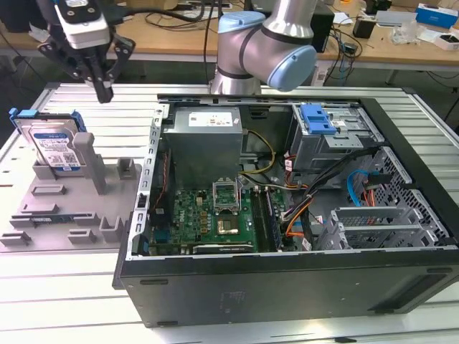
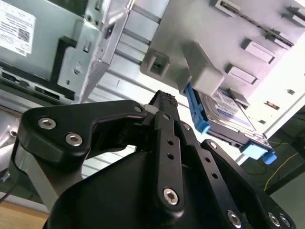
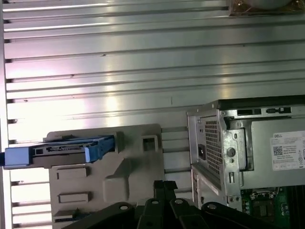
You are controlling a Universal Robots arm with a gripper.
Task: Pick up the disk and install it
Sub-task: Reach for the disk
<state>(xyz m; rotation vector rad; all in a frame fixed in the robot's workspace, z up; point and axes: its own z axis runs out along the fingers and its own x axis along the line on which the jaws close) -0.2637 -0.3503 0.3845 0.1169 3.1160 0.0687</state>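
Observation:
The disk (image 1: pixel 51 143) is a silver drive with a white-and-blue label and a blue frame. It leans tilted in a grey holder (image 1: pixel 64 211) at the exterior view's left. My gripper (image 1: pixel 105 92) hangs shut and holds nothing, above the slatted table, behind the holder and a little toward the exterior view's right of the disk. It touches nothing. In the first wrist view the disk (image 3: pixel 62 152) shows edge-on in the holder, off to the side of my gripper (image 3: pixel 165 186). In the second wrist view the disk (image 2: pixel 224 112) lies beyond my gripper (image 2: pixel 164 101).
An open computer case (image 1: pixel 287 283) takes up the middle and the exterior view's right. Inside are a grey power supply (image 1: pixel 204 140), a green motherboard (image 1: pixel 208 215) and a drive cage (image 1: pixel 344 140) with a blue latch piece (image 1: pixel 318 118). A cluttered desk runs behind.

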